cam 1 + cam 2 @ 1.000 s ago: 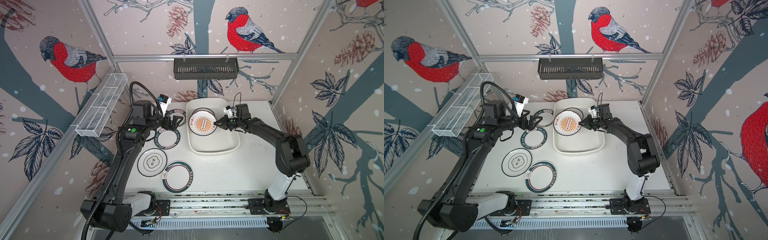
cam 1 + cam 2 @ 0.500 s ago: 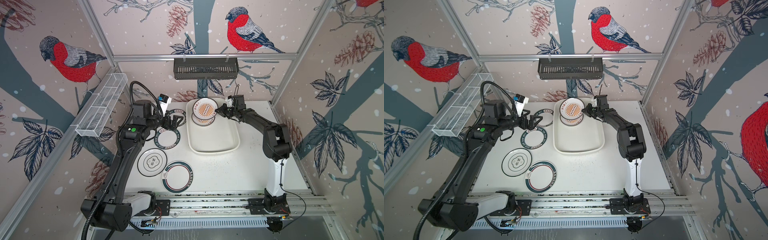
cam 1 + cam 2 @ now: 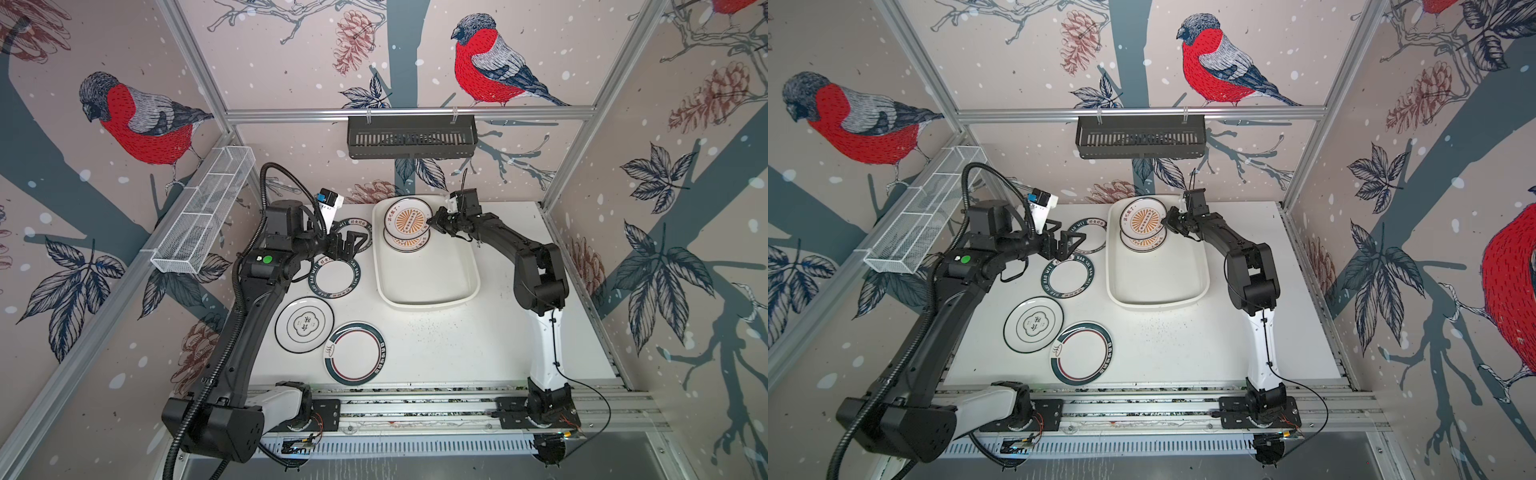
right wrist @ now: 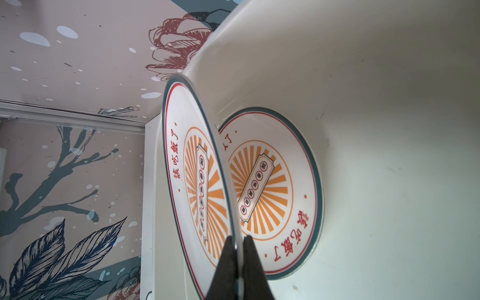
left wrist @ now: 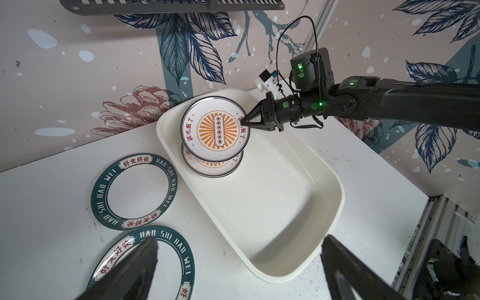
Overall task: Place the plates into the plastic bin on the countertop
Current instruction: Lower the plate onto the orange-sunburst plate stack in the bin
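Observation:
My right gripper (image 3: 432, 220) (image 4: 237, 240) is shut on the rim of an orange sunburst plate (image 3: 407, 217) (image 5: 214, 132), holding it tilted just above a second sunburst plate (image 3: 409, 246) (image 4: 272, 189). That one lies at the far end of the white plastic bin (image 3: 428, 303) (image 5: 298, 233). My left gripper (image 3: 353, 245) (image 5: 240, 242) hangs open and empty over the countertop (image 3: 457, 345), left of the bin. Below it are two teal lettered plates (image 3: 336, 276) (image 3: 357, 232). Nearer the front lie an emblem plate (image 3: 304, 324) and a teal-rimmed plate (image 3: 354, 352).
A black slotted basket (image 3: 411, 137) hangs on the back wall above the bin. A white wire-mesh tray (image 3: 203, 216) is fixed to the left wall. Aluminium rails (image 3: 415, 407) run along the front edge. The bin's near half holds nothing.
My right gripper has carried the sunburst plate from the bin's middle to its far end, over the other sunburst plate. The left arm has stayed put.

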Robot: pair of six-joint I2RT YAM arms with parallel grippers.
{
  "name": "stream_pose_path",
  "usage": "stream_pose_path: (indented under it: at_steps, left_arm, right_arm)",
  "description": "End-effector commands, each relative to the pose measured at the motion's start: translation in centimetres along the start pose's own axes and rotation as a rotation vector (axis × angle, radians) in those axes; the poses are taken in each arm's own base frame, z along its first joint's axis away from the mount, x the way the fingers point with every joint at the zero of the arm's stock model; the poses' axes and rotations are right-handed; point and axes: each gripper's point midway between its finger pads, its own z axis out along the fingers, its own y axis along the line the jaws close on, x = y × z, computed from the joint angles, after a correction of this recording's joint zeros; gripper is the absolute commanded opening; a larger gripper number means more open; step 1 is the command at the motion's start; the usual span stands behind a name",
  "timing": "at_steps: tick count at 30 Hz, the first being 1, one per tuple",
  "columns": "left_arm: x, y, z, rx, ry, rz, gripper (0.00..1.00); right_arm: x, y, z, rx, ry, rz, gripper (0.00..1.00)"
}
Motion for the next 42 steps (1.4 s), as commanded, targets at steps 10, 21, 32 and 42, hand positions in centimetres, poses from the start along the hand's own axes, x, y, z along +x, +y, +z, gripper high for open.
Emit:
stream_pose_path:
  at_steps: [10,21,32,42]
  left_arm:
    - [-0.6,-1.0,-0.4,0.048,-0.023,0.015,0.97]
    - [-0.4,-1.3,-0.5,0.061,-0.022,0.024,0.97]
    - [-0.4,-1.5,-0.4,0.081,-0.020,0.033,0.97]
    - [-0.4,-1.6,-0.4,0.087,-0.019,0.033,0.97]
  right_arm:
    - [0.9,-1.5,1.5,0.056,0.022,-0.003,0.04]
    - [0.6,-2.3,2.4,0.086,0.033,0.006,0.05]
    - [0.8,-2.7,2.7,0.098,0.040,0.012,0.10]
    - [1.2,-3.1,2.7,0.114,0.052,0.011,0.18]
